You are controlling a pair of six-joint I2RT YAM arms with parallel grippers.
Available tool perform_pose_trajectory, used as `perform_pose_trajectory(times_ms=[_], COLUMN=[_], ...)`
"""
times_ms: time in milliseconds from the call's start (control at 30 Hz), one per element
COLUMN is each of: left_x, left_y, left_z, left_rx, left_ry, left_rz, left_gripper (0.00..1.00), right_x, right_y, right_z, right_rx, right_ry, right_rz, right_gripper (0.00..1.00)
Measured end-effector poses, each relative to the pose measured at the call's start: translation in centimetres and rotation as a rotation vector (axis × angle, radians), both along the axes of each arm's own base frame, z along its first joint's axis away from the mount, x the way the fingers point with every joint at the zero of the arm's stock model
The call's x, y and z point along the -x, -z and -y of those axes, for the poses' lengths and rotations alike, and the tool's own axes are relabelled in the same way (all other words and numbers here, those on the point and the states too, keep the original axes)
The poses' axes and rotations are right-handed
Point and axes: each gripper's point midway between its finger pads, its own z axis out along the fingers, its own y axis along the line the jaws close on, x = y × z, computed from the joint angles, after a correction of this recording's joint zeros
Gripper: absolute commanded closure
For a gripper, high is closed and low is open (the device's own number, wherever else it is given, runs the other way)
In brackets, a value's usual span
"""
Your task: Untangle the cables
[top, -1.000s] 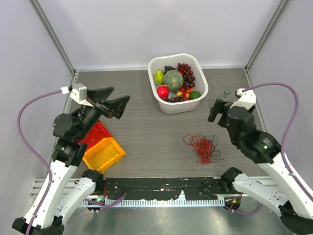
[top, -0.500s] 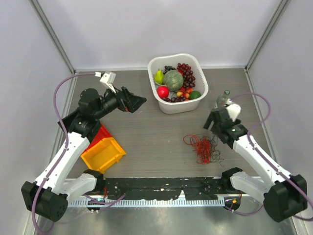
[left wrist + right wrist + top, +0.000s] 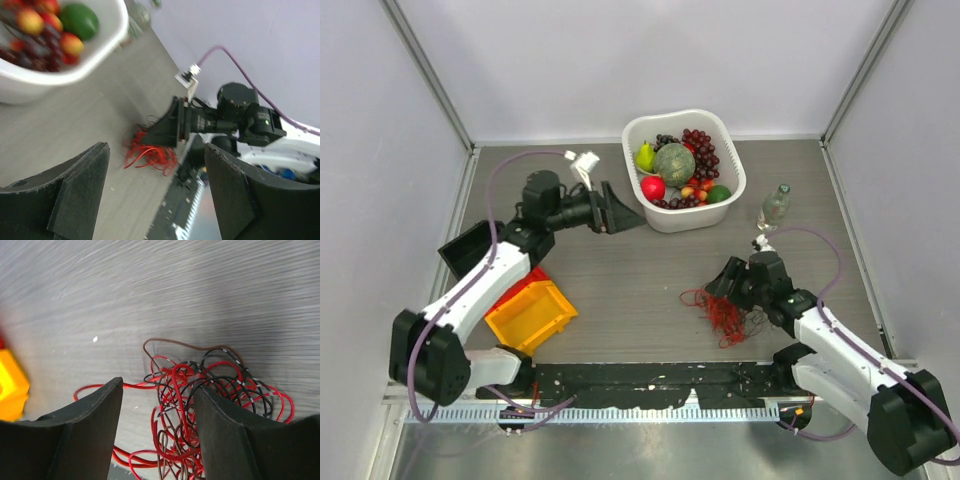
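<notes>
My right gripper [image 3: 718,285] has dropped since a moment ago — fingers spread wide, right over the cables [image 3: 730,312], a red and dark heap lying nearer me than the fruit tub [image 3: 672,218]. My left gripper [image 3: 623,216], spread too, has slid up beside the tub.

White arm links [image 3: 470,290], black joints [image 3: 542,190], purple hoses [image 3: 222,48], black wedge-shaped pincer fingers [image 3: 75,440].

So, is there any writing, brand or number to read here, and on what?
None can be read. Any label on the bottle is too small to make out; the white wrist plug is blurred; the yellow bin and white fruit tub show no print.
</notes>
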Motion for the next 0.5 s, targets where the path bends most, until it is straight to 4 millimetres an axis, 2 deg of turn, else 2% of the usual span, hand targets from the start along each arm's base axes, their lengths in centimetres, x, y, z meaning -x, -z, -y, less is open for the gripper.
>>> perform_pose_trajectory(times_ms=[100,233,300,400,500], left_x=[1.9,6.0,7.9,9.8,10.5], left_y=[3.1,6.1,6.8,7.3,8.0], left_z=[3.5,7.3,8.7,10.2,10.5], left_rx=[-0.022,-0.088,-0.131,-0.186,-0.228], left_ry=[0.133,0.294,0.368,0.45,0.485], left_rz=[-0.109,-0.182,-0.186,-0.17,-0.151], left_gripper=[0.2,0.28,0.32,0.31,0.27], right_x=[0.8,0.2,-0.5,-2.0,-3.8], right_y=[-0.1,-0.1,-0.6,-2.1,-4.4], right_z=[-3.0,-4.8,-5.6,-5.8,-3.9], right_rx=[-0.067,-0.088,-0.086,-0.047,0.048], right_ry=[-0.106,-0.173,-0.206,-0.202,-0.097], right_rz=[0.005,-0.018,-0.022,0.004,0.048], right_gripper=[0.55,0.56,0.5,0.39,0.35])
